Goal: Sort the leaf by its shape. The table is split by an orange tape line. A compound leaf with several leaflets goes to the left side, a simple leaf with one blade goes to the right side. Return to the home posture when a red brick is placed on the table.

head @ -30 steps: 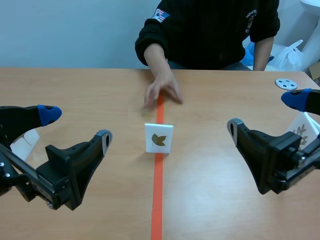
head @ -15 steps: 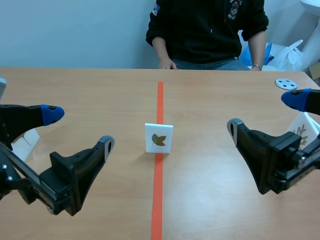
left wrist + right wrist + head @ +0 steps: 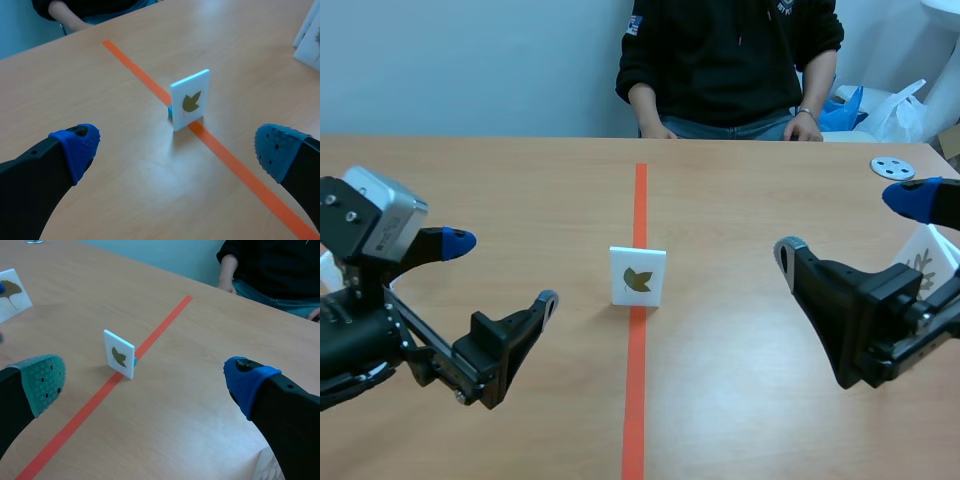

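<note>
**A:** How far along are you?

**B:** Scene view first: nothing is sorted yet. One leaf card (image 3: 638,276) stands upright on the orange tape line (image 3: 635,400), on neither side. My left gripper (image 3: 502,269) and right gripper (image 3: 848,224) are both spread wide, hold nothing, and sit well apart from it. One person (image 3: 730,60) sits across the table. I see no red brick.

**A:** And the left wrist?

**B:** The leaf card (image 3: 190,100) is ahead of my parted fingers (image 3: 75,145). Its leaf looks like one lobed blade, so I judge it goes right. What look like two other cards (image 3: 309,35) lie beyond it.

**A:** Right wrist?

**B:** The leaf card (image 3: 119,354) is ahead of my wide-apart pads (image 3: 45,382). One ginkgo card (image 3: 11,292) lies across the line. Grasping, carrying and placing all remain.
</note>
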Robot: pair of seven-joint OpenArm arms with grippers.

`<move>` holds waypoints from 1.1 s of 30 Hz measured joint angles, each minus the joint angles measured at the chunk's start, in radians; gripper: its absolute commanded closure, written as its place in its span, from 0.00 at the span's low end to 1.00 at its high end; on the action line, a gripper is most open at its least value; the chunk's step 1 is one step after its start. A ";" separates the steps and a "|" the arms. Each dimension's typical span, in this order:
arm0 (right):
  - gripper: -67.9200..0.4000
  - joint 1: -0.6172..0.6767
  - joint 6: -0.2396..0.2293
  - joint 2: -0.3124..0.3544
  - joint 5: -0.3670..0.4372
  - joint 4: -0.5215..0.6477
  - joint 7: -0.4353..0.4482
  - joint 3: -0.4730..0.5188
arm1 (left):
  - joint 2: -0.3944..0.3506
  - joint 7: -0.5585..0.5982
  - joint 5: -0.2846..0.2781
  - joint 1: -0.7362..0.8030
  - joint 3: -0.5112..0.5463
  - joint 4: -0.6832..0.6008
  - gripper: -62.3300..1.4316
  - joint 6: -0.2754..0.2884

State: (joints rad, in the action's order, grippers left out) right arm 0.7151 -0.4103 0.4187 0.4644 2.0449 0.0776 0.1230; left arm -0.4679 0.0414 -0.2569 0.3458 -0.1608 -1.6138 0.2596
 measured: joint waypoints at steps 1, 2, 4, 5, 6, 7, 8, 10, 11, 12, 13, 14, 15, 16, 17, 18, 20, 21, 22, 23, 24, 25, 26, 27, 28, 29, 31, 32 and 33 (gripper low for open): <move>0.01 0.000 0.000 0.000 0.000 0.000 0.000 0.000 | 0.000 0.001 0.002 -0.027 -0.011 0.029 0.00 0.000; 0.01 0.000 0.000 0.000 0.000 0.000 0.000 0.000 | 0.003 0.002 0.005 -0.054 -0.023 0.059 0.00 0.000; 0.01 0.000 0.000 0.000 0.000 0.000 0.000 0.000 | 0.011 0.007 0.024 -0.111 -0.045 0.120 0.00 0.000; 0.01 0.000 0.000 0.000 0.000 0.000 0.000 0.000 | 0.016 0.008 0.025 -0.140 -0.060 0.150 0.00 0.000; 0.01 0.000 0.000 0.000 0.000 0.000 0.000 0.000 | 0.019 0.013 0.023 -0.167 -0.077 0.180 0.00 0.000; 0.01 0.000 0.000 0.000 0.000 0.000 0.000 0.000 | 0.020 0.027 0.022 -0.193 -0.095 0.210 0.00 0.000; 0.01 0.000 0.000 0.000 0.000 0.000 0.000 0.000 | 0.022 0.045 0.022 -0.217 -0.114 0.240 0.00 0.000; 0.01 0.000 0.000 0.000 0.000 0.000 0.000 0.000 | 0.031 0.066 0.023 -0.263 -0.156 0.301 0.00 0.000; 0.01 0.000 0.000 0.000 0.000 0.000 0.000 0.000 | 0.034 0.079 0.022 -0.286 -0.180 0.332 0.00 0.000; 0.01 0.000 0.000 0.000 0.000 0.000 0.000 0.000 | 0.035 0.100 0.022 -0.308 -0.207 0.362 0.00 0.000; 0.01 0.000 0.000 0.000 0.000 0.000 0.000 0.000 | 0.036 0.117 0.022 -0.328 -0.233 0.391 0.00 0.002; 0.01 -0.002 0.000 0.000 0.000 0.000 0.000 0.000 | 0.038 0.129 0.023 -0.348 -0.258 0.418 0.00 0.004; 0.01 -0.003 0.000 0.000 0.000 0.000 0.000 0.000 | 0.042 0.135 0.023 -0.367 -0.280 0.444 0.00 0.003; 0.01 -0.006 0.000 0.000 0.000 0.000 0.000 0.000 | 0.050 0.138 0.024 -0.388 -0.299 0.471 0.00 0.003; 0.01 -0.008 0.000 0.000 0.000 0.000 0.000 0.000 | 0.058 0.140 0.026 -0.407 -0.316 0.497 0.00 0.003; 0.01 -0.008 0.000 0.000 0.000 0.000 0.000 0.000 | 0.068 0.145 0.027 -0.426 -0.332 0.524 0.00 0.003; 0.01 -0.008 0.000 0.000 0.000 0.000 0.000 0.000 | 0.089 0.179 0.044 -0.466 -0.360 0.581 0.00 0.003; 0.01 -0.008 0.000 0.000 0.000 0.000 0.000 0.000 | 0.098 0.189 0.055 -0.486 -0.375 0.607 0.00 0.003; 0.01 -0.008 0.000 0.000 0.000 0.000 0.000 0.000 | 0.109 0.194 0.063 -0.505 -0.389 0.632 0.00 0.003; 0.01 -0.008 0.000 0.000 0.000 0.000 0.000 0.000 | 0.119 0.199 0.071 -0.525 -0.402 0.658 0.00 0.002; 0.01 -0.008 0.000 0.000 0.000 0.000 0.000 0.000 | 0.130 0.206 0.071 -0.542 -0.417 0.682 0.00 0.000; 0.01 -0.008 0.000 0.000 0.000 0.000 0.000 0.000 | 0.139 0.220 0.071 -0.559 -0.433 0.706 0.00 0.000; 0.01 -0.008 0.000 0.000 0.000 0.000 0.000 0.000 | 0.148 0.225 0.070 -0.576 -0.451 0.727 0.00 -0.001; 0.01 -0.008 0.000 0.000 0.000 0.000 0.000 0.000 | 0.156 0.225 0.071 -0.592 -0.470 0.748 0.00 -0.002; 0.01 -0.008 0.000 0.000 0.000 0.000 0.000 0.000 | 0.166 0.229 0.071 -0.608 -0.488 0.767 0.00 -0.004; 0.01 -0.008 0.000 0.000 0.000 0.000 0.000 0.000 | 0.176 0.241 0.071 -0.621 -0.504 0.786 0.00 -0.005; 0.01 -0.008 0.000 0.000 0.000 0.000 0.000 0.000 | 0.200 0.249 0.071 -0.643 -0.528 0.819 0.00 -0.026; 0.01 -0.008 0.000 0.000 0.000 0.000 0.000 0.000 | 0.213 0.257 0.071 -0.652 -0.534 0.835 0.00 -0.042; 0.01 -0.008 0.000 0.000 0.000 0.000 0.000 0.000 | 0.225 0.268 0.070 -0.661 -0.535 0.851 0.00 -0.048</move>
State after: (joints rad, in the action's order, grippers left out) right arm 0.7067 -0.4103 0.4187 0.4644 2.0449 0.0776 0.1230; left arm -0.2428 0.3096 -0.1867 -0.3149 -0.6956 -0.7631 0.2119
